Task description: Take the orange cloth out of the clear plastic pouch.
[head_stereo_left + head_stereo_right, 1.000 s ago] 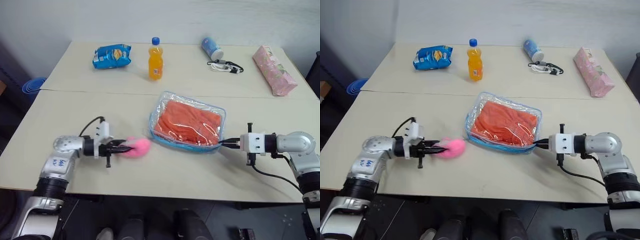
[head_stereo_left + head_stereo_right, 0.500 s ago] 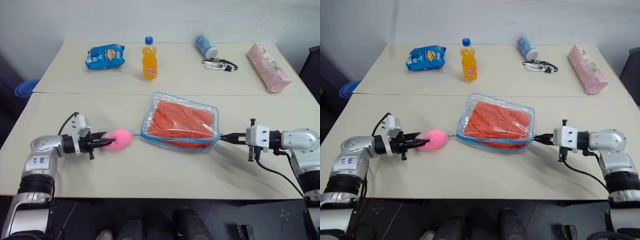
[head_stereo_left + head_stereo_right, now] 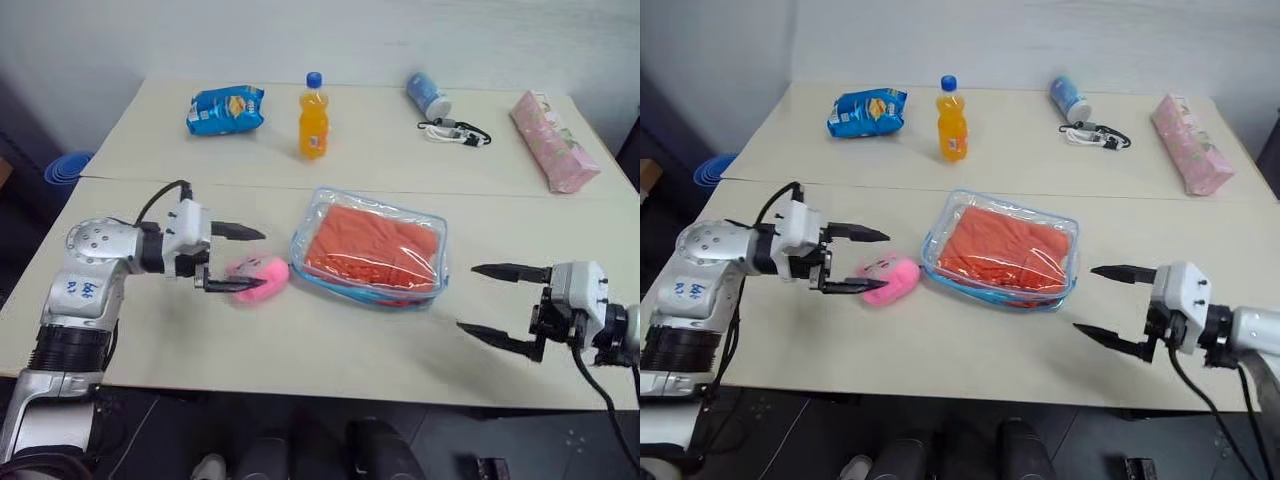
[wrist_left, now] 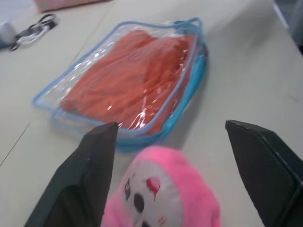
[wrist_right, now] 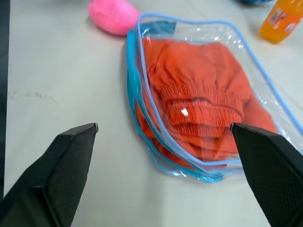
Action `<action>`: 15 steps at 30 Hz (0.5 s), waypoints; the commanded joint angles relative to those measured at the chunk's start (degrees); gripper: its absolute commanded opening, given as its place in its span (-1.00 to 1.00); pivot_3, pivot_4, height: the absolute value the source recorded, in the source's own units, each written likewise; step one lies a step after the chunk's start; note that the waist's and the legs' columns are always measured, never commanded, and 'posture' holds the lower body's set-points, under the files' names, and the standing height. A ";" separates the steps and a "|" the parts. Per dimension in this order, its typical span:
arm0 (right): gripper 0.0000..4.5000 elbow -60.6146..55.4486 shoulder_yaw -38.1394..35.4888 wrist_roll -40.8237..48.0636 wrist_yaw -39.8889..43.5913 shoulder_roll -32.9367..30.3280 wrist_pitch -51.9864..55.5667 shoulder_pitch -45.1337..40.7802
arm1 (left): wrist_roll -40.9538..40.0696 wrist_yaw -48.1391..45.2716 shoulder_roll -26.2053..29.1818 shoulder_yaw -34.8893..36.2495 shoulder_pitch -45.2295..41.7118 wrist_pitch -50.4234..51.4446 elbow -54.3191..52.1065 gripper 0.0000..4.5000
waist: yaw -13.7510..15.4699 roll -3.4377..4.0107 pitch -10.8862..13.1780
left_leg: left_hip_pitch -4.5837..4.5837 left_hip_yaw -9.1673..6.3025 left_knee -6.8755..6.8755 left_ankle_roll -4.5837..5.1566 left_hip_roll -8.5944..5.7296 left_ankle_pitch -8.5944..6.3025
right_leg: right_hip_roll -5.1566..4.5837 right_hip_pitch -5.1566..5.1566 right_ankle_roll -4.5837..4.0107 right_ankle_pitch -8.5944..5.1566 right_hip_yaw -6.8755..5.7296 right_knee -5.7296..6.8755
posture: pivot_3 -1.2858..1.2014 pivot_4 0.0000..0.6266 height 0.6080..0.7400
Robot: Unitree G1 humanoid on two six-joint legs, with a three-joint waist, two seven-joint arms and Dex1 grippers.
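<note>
The left gripper [image 3: 245, 260] hovers over the beige table [image 3: 330, 340] with its two black fingers [image 3: 238, 232] spread wide, gripping nothing. A small pink plush toy with a face [image 3: 258, 279] lies on the table just under and between them; the lower finger looks to be at the toy's top, though real contact cannot be told. The right gripper [image 3: 492, 304] is near the table's front edge, its fingers also spread wide and empty, pointing toward the pouch and apart from it, with bare table between.

The clear plastic pouch with light blue edging [image 3: 371, 248] lies flat in the middle of the table, between the two grippers, just beside the pink toy. The orange cloth, folded and wrinkled [image 3: 375, 245], is wholly inside the pouch, filling most of it. In the right wrist view the pouch's blue-edged rim [image 5: 142, 101] stands up along the side nearest that gripper, with the cloth [image 5: 199, 99] behind it.

Along the far side of the table, well apart from the pouch, are a blue crinkled snack packet [image 3: 225, 109], an orange drink bottle with a blue cap [image 3: 313, 117] standing upright, a white and blue cylindrical container [image 3: 427, 96] lying on its side, a black and white cord with a clip [image 3: 455, 132] beside it, and a long pink patterned packet [image 3: 553, 140] at the far right. Nothing lies between either gripper and the pouch except the pink toy on the left side.
</note>
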 commanded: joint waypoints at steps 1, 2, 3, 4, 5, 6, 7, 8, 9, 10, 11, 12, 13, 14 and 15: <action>1.00 -8.25 -1.71 3.43 -3.98 3.41 3.01 4.98 | 7.06 1.92 -5.58 -5.14 -4.10 -9.94 7.97 1.00 | 0.14 0.00 0.00 | 0.01 0.05 0.06 0.01 -0.02 0.00 | 0.02 0.01 0.01 0.01 0.03 0.02 | 0.03 -0.52 1.00; 1.00 -9.28 -1.20 2.63 -4.55 4.73 2.45 6.51 | 9.40 3.17 -8.04 -6.72 -5.70 -12.94 11.65 1.00 | 0.21 -0.01 0.00 | 0.01 0.08 0.10 0.02 -0.04 0.01 | 0.02 0.01 0.04 0.02 0.08 0.03 | 0.03 -0.52 1.00; 1.00 -9.80 -0.58 1.17 -4.84 5.62 1.52 7.62 | 11.60 5.13 -10.26 -7.86 -7.33 -15.20 15.35 1.00 | 0.23 -0.05 0.02 | 0.04 0.10 0.12 0.04 -0.06 0.01 | 0.02 0.05 0.08 0.04 0.11 0.04 | 0.03 -0.52 1.00; 1.00 -10.14 0.07 -0.19 -4.99 6.26 0.69 8.44 | 13.32 5.55 -11.93 -9.13 -8.67 -17.43 18.62 1.00 | 0.18 -0.13 0.07 | 0.08 0.11 0.14 0.06 -0.06 0.01 | 0.02 0.09 0.10 0.05 0.12 0.02 | 0.03 -0.52 1.00; 1.00 -10.26 0.57 -1.17 -5.12 6.81 0.03 8.98 | 14.93 5.53 -13.16 -10.34 -9.80 -20.01 21.79 1.00 | 0.08 -0.15 0.08 | 0.08 0.14 0.15 0.09 -0.06 0.01 | 0.03 0.11 0.11 0.06 0.15 0.00 | 0.03 -0.52 1.00; 1.00 -10.36 0.88 -1.69 -5.68 7.49 -0.19 9.14 | 17.20 6.95 -14.41 -11.54 -11.24 -22.38 25.49 1.00 | -0.16 -0.18 0.10 | 0.08 0.13 0.14 0.10 -0.06 0.01 | 0.05 0.10 0.11 0.06 0.15 0.01 | 0.03 -0.52 1.00; 1.00 -10.65 1.13 -1.96 -6.34 8.01 -0.13 9.10 | 18.60 8.02 -15.54 -12.23 -12.47 -23.99 28.60 1.00 | -0.27 -0.19 0.10 | 0.09 0.15 0.13 0.09 -0.06 0.01 | 0.07 0.08 0.11 0.06 0.17 0.03 | 0.03 -0.52 1.00; 1.00 -10.88 1.30 -2.13 -6.82 8.35 -0.05 9.03 | 19.49 8.92 -16.33 -12.53 -13.44 -25.27 31.04 1.00 | -0.29 -0.19 0.11 | 0.11 0.15 0.11 0.09 -0.06 0.01 | 0.07 0.08 0.11 0.06 0.17 0.03 | 0.03 -0.52 1.00; 1.00 -11.15 1.41 -2.40 -7.26 8.65 -0.06 8.99 | 20.16 10.32 -17.54 -12.51 -14.77 -25.87 33.67 1.00 | -0.31 -0.19 0.10 | 0.11 0.15 0.10 0.08 -0.05 0.02 | 0.08 0.07 0.11 0.06 0.17 0.05 | 0.03 -0.52 1.00; 1.00 -11.31 1.42 -2.58 -7.58 8.85 -0.09 9.00 | 20.33 10.70 -18.33 -12.41 -15.67 -26.56 35.44 1.00 | -0.19 -0.19 0.10 | 0.12 0.15 0.10 0.07 -0.05 0.02 | 0.09 0.05 0.11 0.06 0.17 0.06 | 0.03 -0.52 1.00; 1.00 -11.41 1.27 -2.76 -7.91 9.16 -0.25 9.21 | 20.15 10.73 -19.06 -12.13 -16.42 -27.28 36.74 0.92 | -0.09 -0.19 0.11 | 0.12 0.14 0.11 0.07 -0.05 0.02 | 0.08 0.05 0.11 0.06 0.16 0.10 | 0.03 -0.52 1.00; 1.00 -11.45 1.05 -2.85 -8.15 9.47 -0.42 9.54 | 19.10 9.51 -19.62 -11.65 -16.81 -27.13 37.36 0.82 | -0.05 -0.19 0.10 | 0.12 0.14 0.11 0.07 -0.05 0.02 | 0.08 0.05 0.11 0.06 0.16 0.10 | 0.03 -0.52 1.00; 1.00 -11.45 0.85 -2.94 -8.28 9.71 -0.60 9.97 | 18.23 8.15 -19.82 -11.34 -16.93 -27.00 37.59 0.72 | -0.02 -0.18 0.10 | 0.12 0.13 0.11 0.07 -0.05 0.02 | 0.07 0.05 0.11 0.06 0.16 0.10 | 0.03 -0.52 1.00; 1.00 -11.38 0.70 -3.07 -8.24 9.88 -0.86 10.36 | 17.72 7.17 -19.94 -11.05 -17.01 -26.98 37.84 0.58 | 0.00 -0.19 0.10 | 0.12 0.13 0.11 0.07 -0.05 0.02 | 0.07 0.06 0.11 0.06 0.16 0.12 | 0.03 -0.52 1.00; 1.00 -11.25 0.62 -3.30 -8.25 10.08 -1.20 10.81 | 17.35 5.73 -19.74 -10.92 -16.88 -26.65 37.74 0.44 | 0.00 -0.19 0.10 | 0.12 0.13 0.11 0.07 -0.05 0.02 | 0.06 0.06 0.11 0.06 0.15 0.11 | 0.03 -0.52 1.00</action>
